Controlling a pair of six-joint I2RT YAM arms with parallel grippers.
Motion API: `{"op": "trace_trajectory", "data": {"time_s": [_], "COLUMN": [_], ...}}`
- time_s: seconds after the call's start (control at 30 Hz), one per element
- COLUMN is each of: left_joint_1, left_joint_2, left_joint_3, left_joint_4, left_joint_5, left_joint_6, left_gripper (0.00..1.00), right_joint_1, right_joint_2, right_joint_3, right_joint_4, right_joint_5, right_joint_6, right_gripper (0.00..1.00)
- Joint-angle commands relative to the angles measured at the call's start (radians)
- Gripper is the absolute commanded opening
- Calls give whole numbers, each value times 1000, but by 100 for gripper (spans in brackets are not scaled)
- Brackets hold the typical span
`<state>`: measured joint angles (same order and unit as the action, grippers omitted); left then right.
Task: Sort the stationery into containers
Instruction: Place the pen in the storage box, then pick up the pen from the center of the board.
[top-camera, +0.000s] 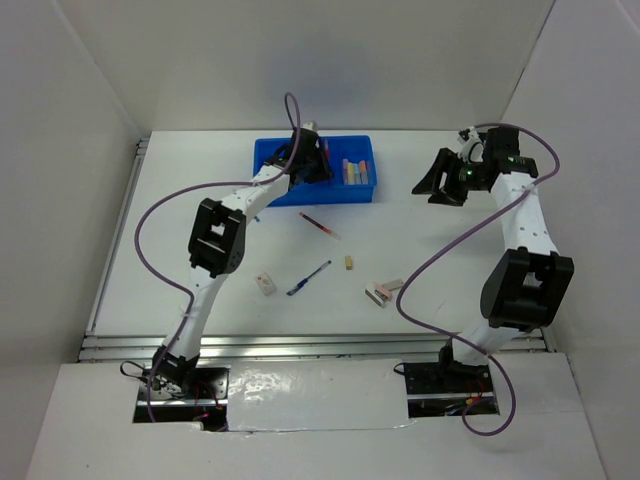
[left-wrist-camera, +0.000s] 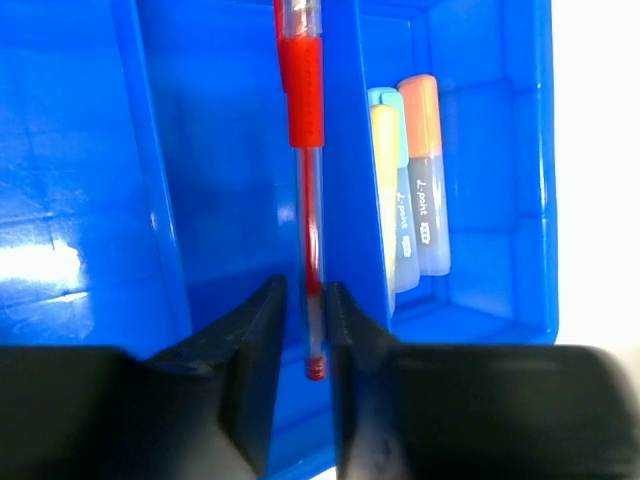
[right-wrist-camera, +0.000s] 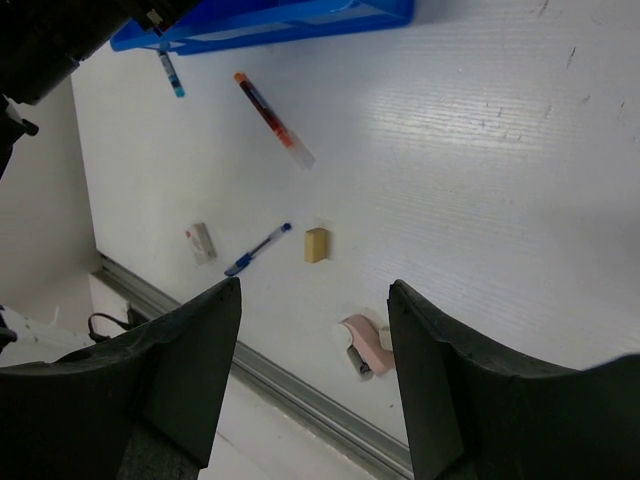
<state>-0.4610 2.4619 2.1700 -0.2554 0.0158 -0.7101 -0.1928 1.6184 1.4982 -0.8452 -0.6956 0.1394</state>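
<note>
The blue tray (top-camera: 362, 195) stands at the back middle. My left gripper (top-camera: 306, 150) hangs over it, letting go of a red pen (left-wrist-camera: 304, 110) above a tray compartment (left-wrist-camera: 225, 200). Yellow (left-wrist-camera: 384, 190), light blue and orange markers (left-wrist-camera: 427, 160) lie in the neighbouring compartment. My right gripper (top-camera: 440, 186) is open and empty, held above the table right of the tray. On the table lie a second red pen (top-camera: 318, 224), a blue pen (top-camera: 308, 277), a tan piece (top-camera: 348, 263), an eraser (top-camera: 265, 284) and a pink marker with an eraser (top-camera: 383, 291).
The right wrist view shows the loose items below its open gripper (right-wrist-camera: 315, 288): red pen (right-wrist-camera: 272, 118), blue pen (right-wrist-camera: 257, 250), tan piece (right-wrist-camera: 316, 244), eraser (right-wrist-camera: 201, 241), pink marker (right-wrist-camera: 368, 343), and a short light-blue pen (right-wrist-camera: 171, 75) by the tray edge (right-wrist-camera: 300, 18). White walls enclose the table.
</note>
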Motion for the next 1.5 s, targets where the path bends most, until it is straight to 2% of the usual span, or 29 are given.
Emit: {"op": "trace_trajectory", "data": {"time_s": [0.0,0.17,0.33,0.43,0.57,0.67,0.77,0.8,0.87,0.9,0.97,1.0,1.03,1.17,1.47], "left_joint_1": [2,7,18,44,102,168,212,223,261,281,376,415,486,564,575], "left_joint_2": [23,0,-75,-180,-398,-563,-716,-748,-839,-866,-952,-978,-1024,-1084,-1173], "left_joint_3": [30,31,33,25,4,-96,-257,-341,-416,-512,-609,-704,-749,-860,-928], "left_joint_4": [51,62,59,76,61,51,-10,-40,-135,-154,-176,-171,-148,-166,-166], "left_joint_5": [-5,10,-11,-11,10,74,124,150,190,211,430,531,699,887,897], "left_joint_6": [-9,-20,14,37,81,121,256,353,429,443,513,532,541,576,620], "left_gripper": [41,56,57,57,58,60,61,61,60,60,61,63,64,67,67], "right_joint_1": [15,50,98,160,346,447,516,571,639,715,789,853,877,960,1064], "right_joint_2": [11,0,-23,-63,-69,-19,43,55,80,81,80,86,93,138,294], "right_joint_3": [46,59,63,51,20,37,63,60,48,33,-27,-44,-71,-69,-49], "right_joint_4": [-23,-14,0,37,106,120,98,94,61,49,52,60,61,67,98], "right_joint_5": [-7,39,112,204,342,375,360,361,364,373,421,470,488,525,553], "right_joint_6": [-12,-21,-49,-98,-185,-195,-225,-242,-364,-459,-556,-642,-681,-825,-1110], "right_gripper": [68,68,67,66,63,59,54,53,53,53,53,53,55,60,60]}}
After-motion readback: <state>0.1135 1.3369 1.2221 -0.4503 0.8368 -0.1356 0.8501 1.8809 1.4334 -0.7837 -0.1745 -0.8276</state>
